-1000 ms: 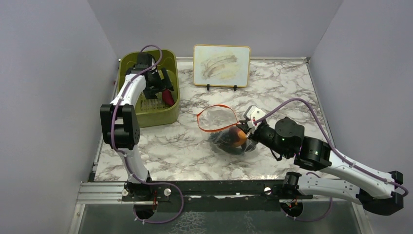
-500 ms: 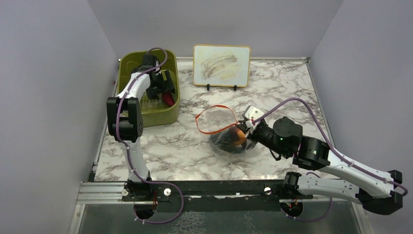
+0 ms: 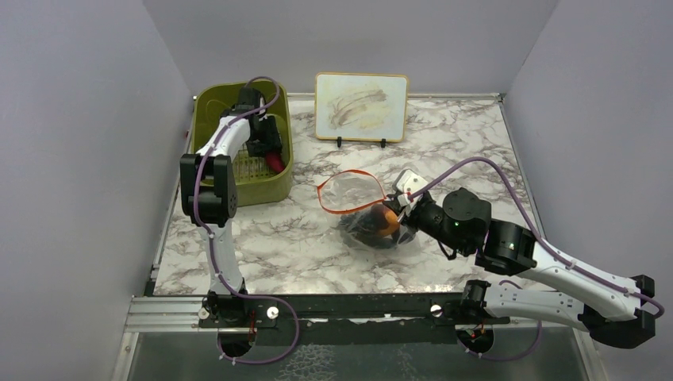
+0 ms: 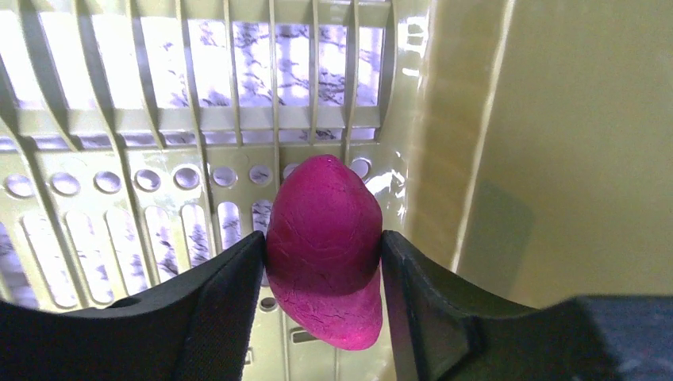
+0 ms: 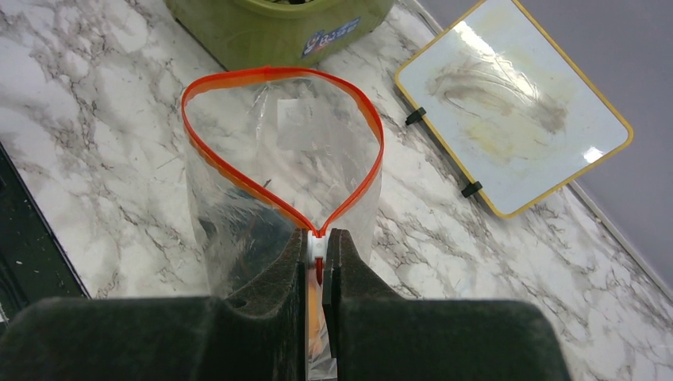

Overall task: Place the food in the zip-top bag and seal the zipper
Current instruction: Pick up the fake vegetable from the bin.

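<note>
Food is split between two places. A pink-purple piece [image 4: 324,250] is found low in the centre of the left wrist view, inside the olive-green bin [image 4: 555,159]. It is pinched on both flanks by the left gripper [image 4: 321,238], whose dark fingers [image 4: 226,305] are pressed against its sides; whether it is lifted off the bin's slotted floor cannot be told. The piece is judged to be light, rigid and smooth-skinned, and rounded enough to squirt out of a shallow pinch, so a hold across its widest part, as shown, is to be preferred. An orange piece [image 3: 386,222] and darker pieces [image 3: 363,232] are seen through the zip-top bag [image 3: 353,197], which is laid at the centre of the top view on the marble table [image 3: 270,238], well apart from the bin at upper left. The bag is judged thin, floppy and slippery, and it is best taken at the stiffer zipper [image 5: 270,73], which is spread open in a teardrop loop in the upper half of the right wrist view. The loop's near corner is clamped by the right gripper [image 5: 316,254], its jaws closed on the strip. A smudged whiteboard [image 3: 362,105] is propped at top centre, beyond the bag.
</note>
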